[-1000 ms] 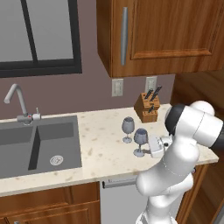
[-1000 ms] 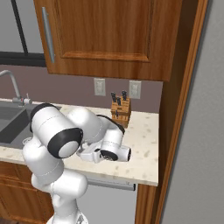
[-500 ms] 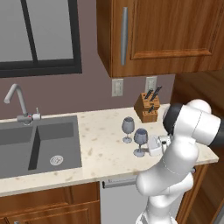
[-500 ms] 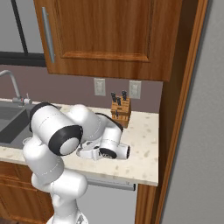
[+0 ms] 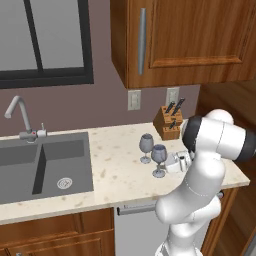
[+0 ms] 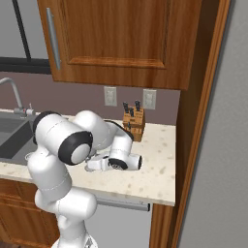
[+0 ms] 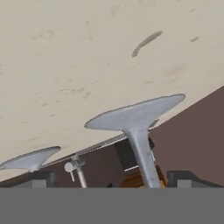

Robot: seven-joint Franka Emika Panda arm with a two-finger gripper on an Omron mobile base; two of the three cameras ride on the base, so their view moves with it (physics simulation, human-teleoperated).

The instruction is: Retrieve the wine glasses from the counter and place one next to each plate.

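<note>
Two blue-grey wine glasses stand upright on the beige counter (image 5: 115, 172), right of the sink: the far wine glass (image 5: 146, 147) and the near wine glass (image 5: 159, 159). My gripper (image 5: 166, 162) lies level just right of the near one, pointing left at it. The hand view is rolled over, so the counter (image 7: 87, 52) fills its top. There the near glass's foot (image 7: 135, 114) and stem (image 7: 143, 159) sit between my fingertips (image 7: 188, 177), nearer the right one and touching neither. The gripper (image 7: 114, 179) is open. The far glass's foot (image 7: 28, 158) is off to the left. The plates are out of view.
A knife block (image 5: 170, 122) stands against the wall behind the glasses, also seen in the right base view (image 6: 134, 123). The dark double sink (image 5: 45, 165) and silver tap (image 5: 20, 117) are to the left. A wooden cabinet (image 5: 175, 40) hangs overhead. The counter ends just right of my arm.
My hand has edged a little to the left, closer around the near glass's stem. The jaws have stayed wide and the far glass has stayed put, but the near one has been nudged slightly toward the back.
</note>
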